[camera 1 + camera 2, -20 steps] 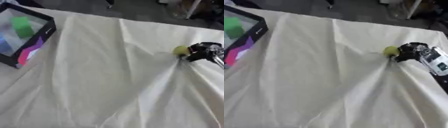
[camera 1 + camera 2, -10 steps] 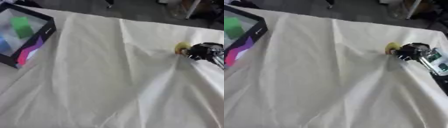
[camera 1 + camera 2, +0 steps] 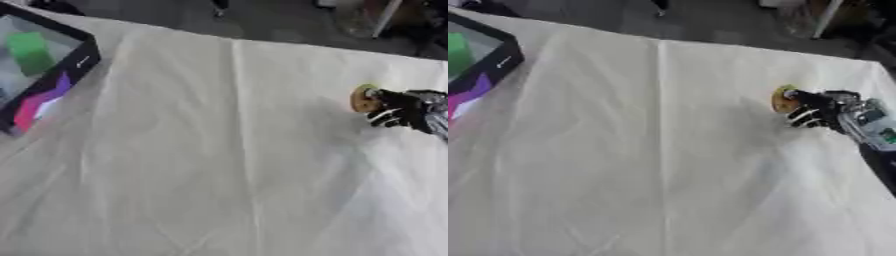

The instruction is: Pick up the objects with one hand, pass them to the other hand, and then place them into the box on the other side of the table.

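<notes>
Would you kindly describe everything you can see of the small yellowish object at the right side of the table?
The small object looks roundish, yellow to orange-tan, with a matte surface; what it is cannot be made out. It is held above the cream tablecloth near the table's right edge, far from the box at the left. The right hand is against its right side, dark fingers curled around it. It has left the cloth.
</notes>
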Available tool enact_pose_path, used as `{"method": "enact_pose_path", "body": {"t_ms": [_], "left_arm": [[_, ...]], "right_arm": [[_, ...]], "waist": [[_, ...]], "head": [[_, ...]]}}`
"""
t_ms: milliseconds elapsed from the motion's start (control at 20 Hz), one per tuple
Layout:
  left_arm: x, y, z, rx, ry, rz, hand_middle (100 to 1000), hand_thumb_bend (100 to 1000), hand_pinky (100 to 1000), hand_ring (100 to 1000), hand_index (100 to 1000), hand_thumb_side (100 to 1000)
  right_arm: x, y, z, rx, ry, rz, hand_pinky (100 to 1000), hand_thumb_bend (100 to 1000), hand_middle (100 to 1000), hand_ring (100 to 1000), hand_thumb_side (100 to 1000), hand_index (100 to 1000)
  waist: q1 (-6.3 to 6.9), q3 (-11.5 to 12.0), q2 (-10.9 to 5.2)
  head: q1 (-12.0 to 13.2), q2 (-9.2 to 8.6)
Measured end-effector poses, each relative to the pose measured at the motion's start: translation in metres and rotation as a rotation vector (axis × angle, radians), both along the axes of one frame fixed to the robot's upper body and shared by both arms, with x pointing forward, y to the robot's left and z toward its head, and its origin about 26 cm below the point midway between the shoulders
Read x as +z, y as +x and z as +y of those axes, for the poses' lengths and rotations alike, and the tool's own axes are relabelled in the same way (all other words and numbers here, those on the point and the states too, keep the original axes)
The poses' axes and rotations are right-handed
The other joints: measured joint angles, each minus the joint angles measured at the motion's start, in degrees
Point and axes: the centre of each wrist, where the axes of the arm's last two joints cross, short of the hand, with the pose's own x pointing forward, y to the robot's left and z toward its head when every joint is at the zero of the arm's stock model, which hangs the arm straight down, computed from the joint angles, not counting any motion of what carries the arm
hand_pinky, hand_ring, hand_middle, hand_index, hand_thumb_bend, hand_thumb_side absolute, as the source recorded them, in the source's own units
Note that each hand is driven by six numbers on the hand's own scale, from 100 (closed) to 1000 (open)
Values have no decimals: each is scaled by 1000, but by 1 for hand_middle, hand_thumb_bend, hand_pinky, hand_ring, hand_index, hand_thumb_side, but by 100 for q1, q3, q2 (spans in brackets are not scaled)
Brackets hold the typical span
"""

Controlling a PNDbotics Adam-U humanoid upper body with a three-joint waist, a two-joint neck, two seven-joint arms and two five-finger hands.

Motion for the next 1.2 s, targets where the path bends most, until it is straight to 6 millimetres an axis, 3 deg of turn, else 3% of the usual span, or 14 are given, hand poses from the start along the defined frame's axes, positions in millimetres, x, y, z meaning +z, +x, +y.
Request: {"method": "enact_pose_path", "body": {"t_ms": [50, 150, 500, 850, 1200], "left_arm": [[0, 0, 0, 0, 0, 0, 669, 100, 952, 738, 780, 523], [0, 0, 0, 0, 0, 0, 669, 100, 952, 739, 780, 524], [0, 0, 0, 0, 0, 1, 668, 100, 952, 737, 779, 524], [0, 0, 0, -1, 0, 0, 666, 100, 953, 736, 778, 517], [4, 0, -6, -31, 1, -14, 665, 100, 950, 736, 778, 497]], "right_arm": [[0, 0, 1, 8, -1, -3, 923, 100, 563, 668, 313, 564], [0, -1, 2, 16, -14, -19, 915, 100, 531, 646, 235, 532], [3, -1, 2, -21, -45, -124, 883, 100, 475, 574, 106, 473], [14, 1, 15, -39, -67, -263, 833, 100, 462, 536, 100, 458], [53, 12, 56, 45, -153, -444, 801, 100, 462, 519, 100, 457]], "waist": [[0, 0, 0], [0, 0, 0], [0, -1, 0], [1, 15, 0], [2, 65, 0]], "head": [[-2, 0], [-8, 0], [-6, 0], [87, 0], [103, 0]]}}
